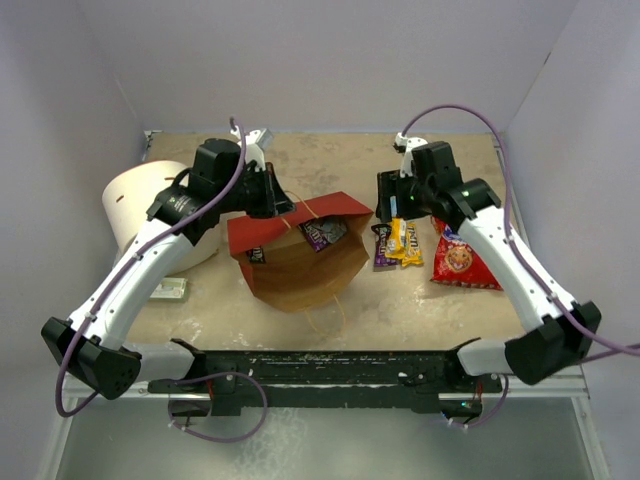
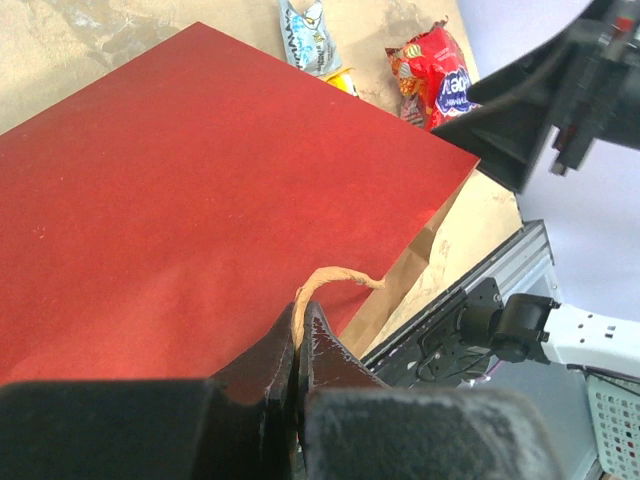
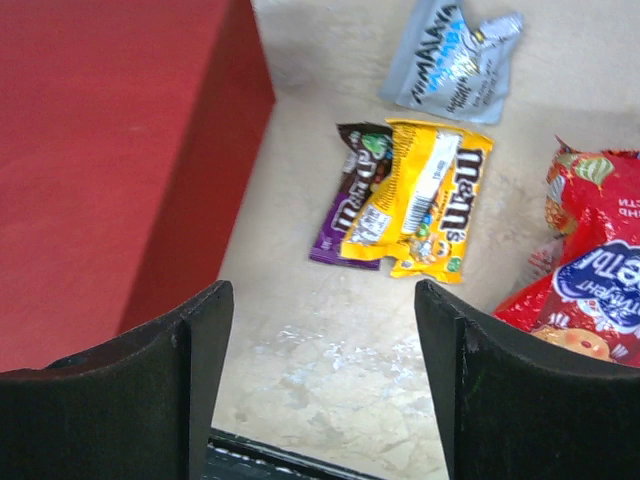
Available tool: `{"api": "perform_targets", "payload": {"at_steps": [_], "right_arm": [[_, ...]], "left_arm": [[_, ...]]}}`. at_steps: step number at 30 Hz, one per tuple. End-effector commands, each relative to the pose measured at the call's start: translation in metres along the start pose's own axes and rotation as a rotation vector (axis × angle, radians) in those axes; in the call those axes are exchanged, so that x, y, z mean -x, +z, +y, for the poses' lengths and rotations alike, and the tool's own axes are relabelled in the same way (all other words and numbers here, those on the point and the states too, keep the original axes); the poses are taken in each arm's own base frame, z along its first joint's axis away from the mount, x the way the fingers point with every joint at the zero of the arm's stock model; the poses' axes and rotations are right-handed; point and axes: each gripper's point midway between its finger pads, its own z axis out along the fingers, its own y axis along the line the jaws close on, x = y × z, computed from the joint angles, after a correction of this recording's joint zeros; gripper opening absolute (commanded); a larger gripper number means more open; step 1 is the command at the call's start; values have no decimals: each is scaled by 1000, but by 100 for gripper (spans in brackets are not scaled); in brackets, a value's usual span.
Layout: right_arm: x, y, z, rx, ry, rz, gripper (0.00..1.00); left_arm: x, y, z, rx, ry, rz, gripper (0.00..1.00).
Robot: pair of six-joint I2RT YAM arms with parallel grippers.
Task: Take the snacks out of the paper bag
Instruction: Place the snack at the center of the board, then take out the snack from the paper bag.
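The red paper bag (image 1: 298, 262) lies on its side, its brown inside facing the near edge. My left gripper (image 1: 284, 207) is shut on its string handle (image 2: 326, 280) and holds the upper wall up. A purple packet (image 1: 322, 233) and a darker one (image 1: 257, 255) lie inside. To the right of the bag, a purple pack (image 3: 345, 196), a yellow pack (image 3: 426, 200), a light-blue pack (image 3: 450, 62) and the red cookie bag (image 1: 460, 258) rest on the table. My right gripper (image 3: 322, 308) hangs open above them with nothing between its fingers.
A white cylindrical tub (image 1: 145, 208) lies at the left behind my left arm. A small white-and-green box (image 1: 170, 289) sits near it. The metal rail (image 1: 330, 368) runs along the near edge. Walls close in the back and both sides.
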Motion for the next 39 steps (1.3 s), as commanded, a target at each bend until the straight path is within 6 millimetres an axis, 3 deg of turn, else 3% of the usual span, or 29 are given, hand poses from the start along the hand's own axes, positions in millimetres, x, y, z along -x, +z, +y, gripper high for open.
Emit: {"api": "perform_targets", "payload": {"at_steps": [1, 7, 12, 21, 25, 32, 35, 39], "right_arm": [[32, -39, 62, 362, -15, -212, 79], [44, -90, 149, 640, -166, -352, 85], [18, -94, 199, 695, -329, -320, 85], [-25, -62, 212, 637, -511, -304, 82], [-46, -51, 229, 672, -661, -354, 81], [-50, -23, 256, 670, -821, -551, 75], [-50, -3, 259, 639, -739, -568, 75], [-48, 23, 266, 626, -447, -603, 74]], "left_arm": [[21, -7, -18, -84, -46, -95, 0], [21, -3, -15, -76, -69, -101, 0], [29, -7, -15, -65, -48, -126, 0], [30, -15, -22, -95, -7, -128, 0], [29, -19, -26, -115, 5, -122, 0], [25, -25, -31, -132, 29, -100, 0], [24, -28, -33, -138, 37, -96, 0], [21, -32, -34, -151, 29, -103, 0]]}}
